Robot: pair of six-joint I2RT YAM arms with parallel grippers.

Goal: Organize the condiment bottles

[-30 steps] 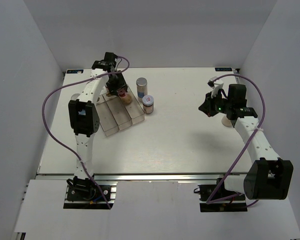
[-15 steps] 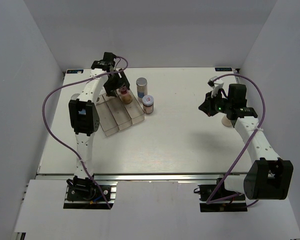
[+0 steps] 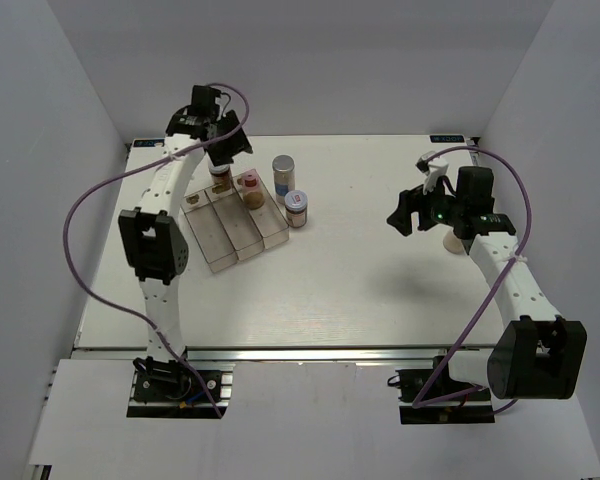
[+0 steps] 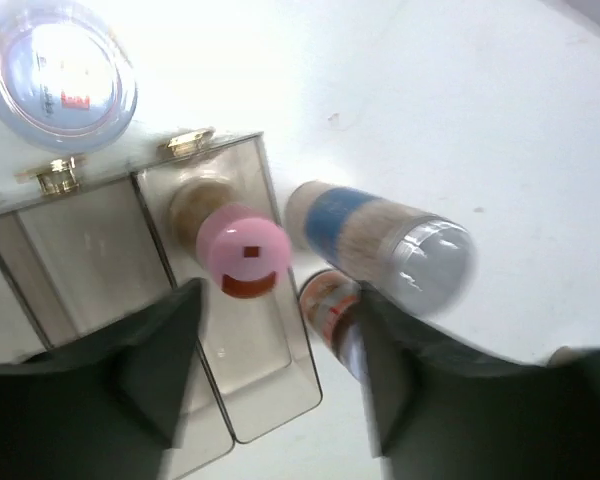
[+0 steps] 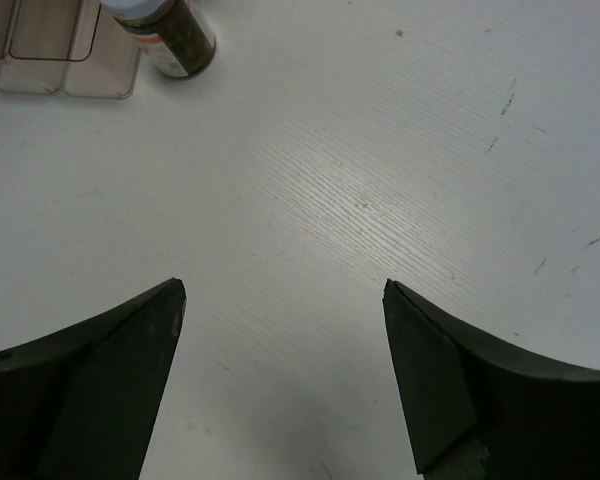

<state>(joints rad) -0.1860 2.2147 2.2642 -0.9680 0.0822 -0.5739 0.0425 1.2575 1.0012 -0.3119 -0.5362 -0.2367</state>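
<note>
Left gripper (image 4: 277, 297) wide, empty, above tray (image 4: 302, 372). Pink-lid bottle (image 4: 242, 250) stands in the compartment nearest two loose bottles (image 4: 380, 245). Right gripper (image 5: 282, 290) wide, empty. Placement looks done. Next: grasp a loose bottle upright.

Clear glossy plastic tray (image 4: 265, 370), matt scuffed white table (image 5: 380, 150), smooth pink plastic lid (image 4: 243, 249)
</note>
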